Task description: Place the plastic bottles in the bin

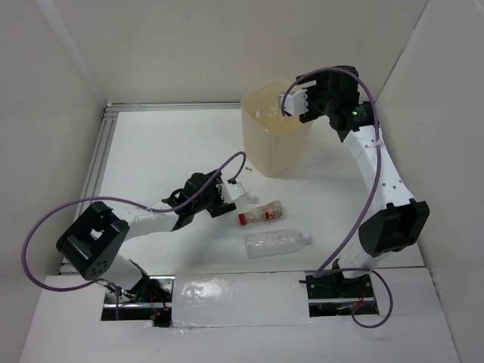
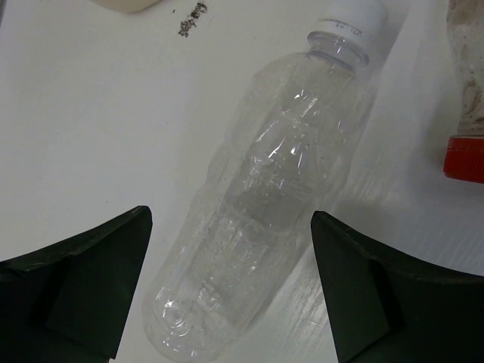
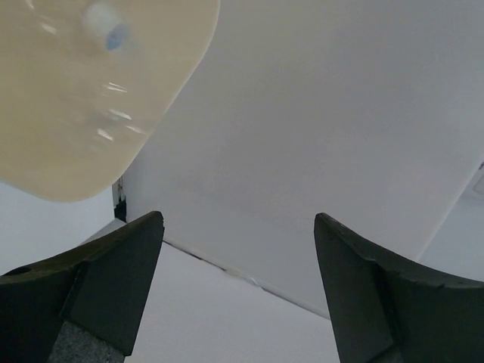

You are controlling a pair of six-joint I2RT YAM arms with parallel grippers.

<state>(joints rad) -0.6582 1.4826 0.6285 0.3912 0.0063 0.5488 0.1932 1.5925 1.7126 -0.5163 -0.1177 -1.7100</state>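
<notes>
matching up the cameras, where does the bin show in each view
Top external: the bin stands upper centre, the right hand over its rim.
Left wrist: only a beige sliver at the top edge, left of centre.
Right wrist: blurred, filling the upper left corner.
Shared landmark: the red-capped bottle, below the bin from above, at the left wrist's right edge.

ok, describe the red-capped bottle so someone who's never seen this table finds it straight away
Start at the tall beige bin at the far side of the table. On its near side, bottles lie on their sides; the red-capped bottle is the short one just beyond the large clear bottle. It alone has a red cap and reddish label; its neighbours are clear with white caps.
</notes>
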